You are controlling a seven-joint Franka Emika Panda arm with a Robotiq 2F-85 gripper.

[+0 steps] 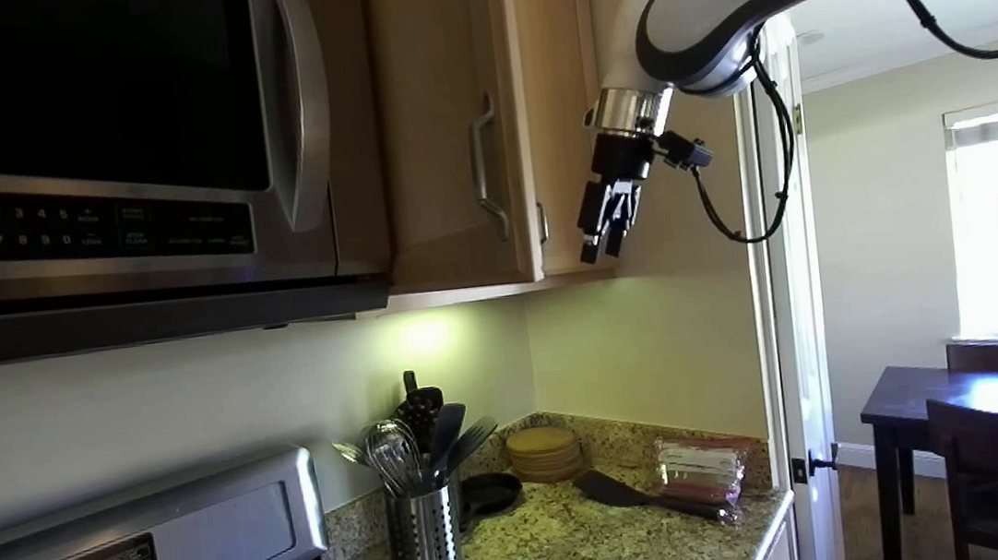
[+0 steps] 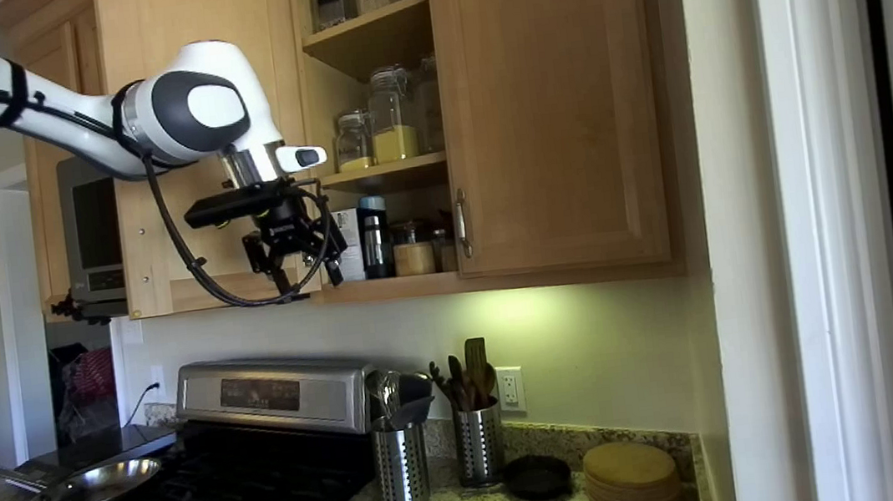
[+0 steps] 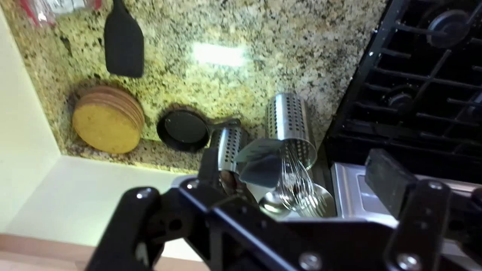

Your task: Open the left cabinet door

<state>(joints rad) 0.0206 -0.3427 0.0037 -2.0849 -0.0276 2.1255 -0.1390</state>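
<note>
The gripper (image 3: 295, 169) has its fingers (image 3: 389, 182) spread well apart, with nothing pinched between them. It points down, somewhat tilted, near the cabinet (image 2: 392, 289). In the wrist view the gap frames a canister (image 3: 288, 116) and a whisk (image 3: 299, 188), both well below the tool at the counter (image 3: 180, 22). In an exterior view a gap shows between the gripper and the free edge of the left door (image 1: 437, 129); no contact found.

The left door stands open, out from the cabinet, with its outer face and handle (image 1: 479, 166) turned toward the microwave (image 1: 293, 107). Nothing grips the handle. In an exterior view the door's inner face shows behind the arm (image 2: 199, 106); just beside its hinge side, shelves (image 2: 380, 35) and jars (image 2: 393, 122) are exposed.

The right door (image 2: 552, 104) is closed over its half.

Finding: the opening is judged complete, on the correct door. Exact angle cannot be told. Outstanding, by judgement: at most a further push for clearance, then drawing the arm away without knocking the door.
</note>
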